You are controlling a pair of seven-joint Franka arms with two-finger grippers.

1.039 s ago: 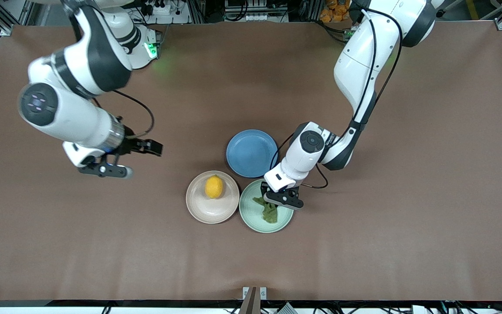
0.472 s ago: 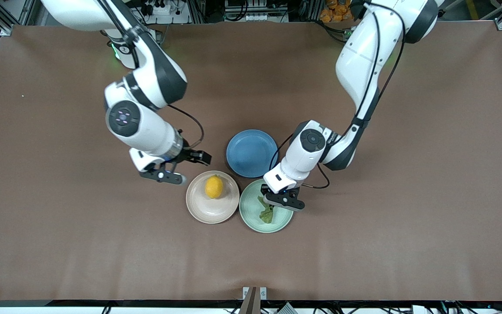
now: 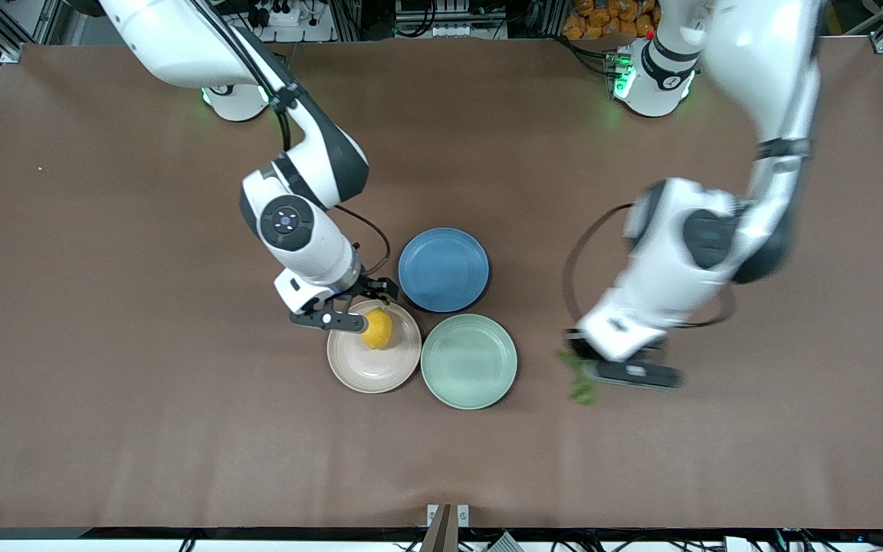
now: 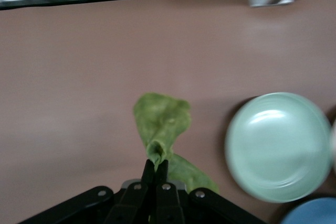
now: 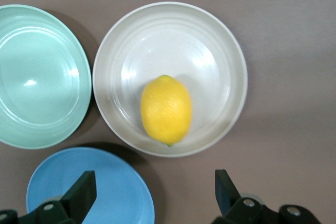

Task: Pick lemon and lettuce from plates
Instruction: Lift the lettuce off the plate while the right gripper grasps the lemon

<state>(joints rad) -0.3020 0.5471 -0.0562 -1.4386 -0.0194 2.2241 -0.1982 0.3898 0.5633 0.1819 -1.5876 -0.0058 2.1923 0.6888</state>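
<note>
Front view: my left hand (image 3: 616, 373) is up over bare counter (image 3: 104, 399), between the mint green plate (image 3: 469, 361) and the edge at my left arm's end. It is clamped on the lettuce (image 3: 581, 381), which dangles from it and is blurred. The mint green plate lies empty. Touching it, toward my right arm's end, sits the beige-pink plate (image 3: 365, 371) with the lemon (image 3: 378, 329) on it. My right hand (image 3: 349, 308) is well up over that plate's rim, partly covering the lemon; from here I cannot tell how wide it stands. The blue plate (image 3: 443, 269) lies just beside both plates, farther from the front camera. All three plates sit around the middle of the counter, somewhat nearer its front-camera edge.

Left wrist view: my fingers (image 4: 148, 172) are pressed together on a fold of the lettuce (image 4: 163, 124), the leaf hanging over the brown counter. The mint green plate (image 4: 279, 146) is well apart from the leaf, with a sliver of the blue plate (image 4: 312, 216) next to it.

Right wrist view: my two fingertips (image 5: 83, 190) stand wide apart with nothing between them. The lemon (image 5: 166, 109) rests in the middle of the beige-pink plate (image 5: 215, 61). The mint green plate (image 5: 39, 77) and the blue plate (image 5: 107, 198) lie beside it.
</note>
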